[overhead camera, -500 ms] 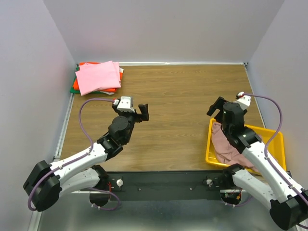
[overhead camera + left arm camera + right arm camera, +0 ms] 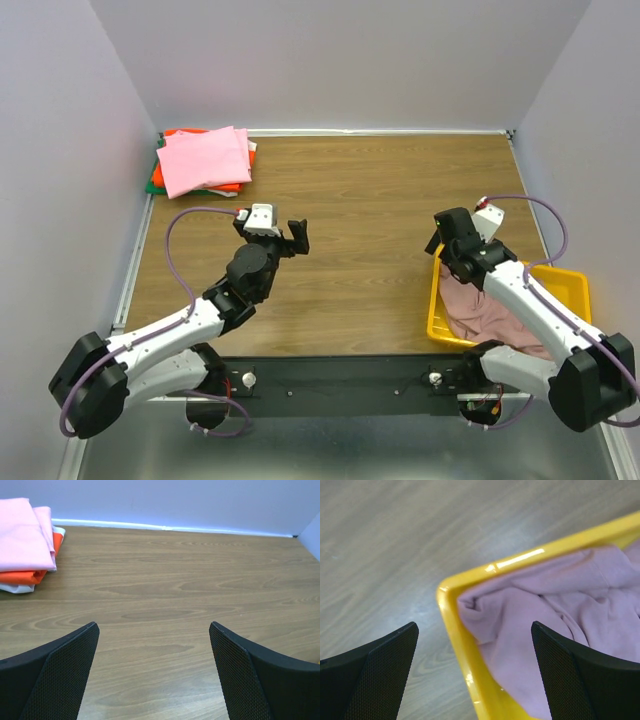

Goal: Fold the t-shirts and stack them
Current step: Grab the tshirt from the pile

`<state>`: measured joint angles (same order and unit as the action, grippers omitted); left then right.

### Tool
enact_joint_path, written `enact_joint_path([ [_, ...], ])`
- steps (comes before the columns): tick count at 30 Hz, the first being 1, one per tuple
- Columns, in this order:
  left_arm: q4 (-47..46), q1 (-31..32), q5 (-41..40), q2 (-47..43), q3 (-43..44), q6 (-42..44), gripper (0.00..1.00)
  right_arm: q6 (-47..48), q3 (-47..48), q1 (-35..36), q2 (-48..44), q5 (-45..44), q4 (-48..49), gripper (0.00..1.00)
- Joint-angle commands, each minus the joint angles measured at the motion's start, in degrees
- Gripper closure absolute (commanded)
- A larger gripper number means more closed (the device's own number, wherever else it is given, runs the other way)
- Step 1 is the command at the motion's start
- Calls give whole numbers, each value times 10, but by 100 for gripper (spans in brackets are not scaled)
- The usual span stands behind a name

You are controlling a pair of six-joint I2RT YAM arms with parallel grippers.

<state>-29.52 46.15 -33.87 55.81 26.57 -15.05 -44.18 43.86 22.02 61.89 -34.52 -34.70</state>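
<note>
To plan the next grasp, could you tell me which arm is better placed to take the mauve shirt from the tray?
Right. The right fingers, open, hover over the tray corner and shirt; the left fingers are across the table from them.

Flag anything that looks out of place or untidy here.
The mauve t-shirt lies crumpled, unfolded, in the yellow tray at the near right. The folded stack at the far left is slightly askew, its pink top shirt turned against those below.

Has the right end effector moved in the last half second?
Yes. In the top view the right end effector has shifted toward the near edge, closing on the yellow tray's far left corner.
</note>
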Motion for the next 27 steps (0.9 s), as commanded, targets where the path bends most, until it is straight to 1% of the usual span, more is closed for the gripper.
enact_joint_path([
  [1, -14, 1, -8, 18, 8, -7, 2, -77, 7, -3, 17, -36, -78, 0],
  [5, -14, 2, -7, 28, 9, -7, 2, -106, -2, -8, 1, -40, -85, 0],
  [9, -13, 1, -5, 34, 11, -7, 2, -120, -24, -47, -33, -34, -85, 0],
  [13, -13, 2, -4, 40, 14, -9, 2, -129, -47, -68, -48, -13, -86, 0],
  [20, -13, 1, -3, 38, 12, -12, 2, -147, -64, -70, -25, 21, -78, 0],
  [24, -13, 1, -3, 35, 12, -13, 2, -167, -104, -70, -5, 58, -36, 0],
  [27, -13, 1, -4, 37, 12, -13, 2, -183, -123, -71, 5, 68, -10, 0],
])
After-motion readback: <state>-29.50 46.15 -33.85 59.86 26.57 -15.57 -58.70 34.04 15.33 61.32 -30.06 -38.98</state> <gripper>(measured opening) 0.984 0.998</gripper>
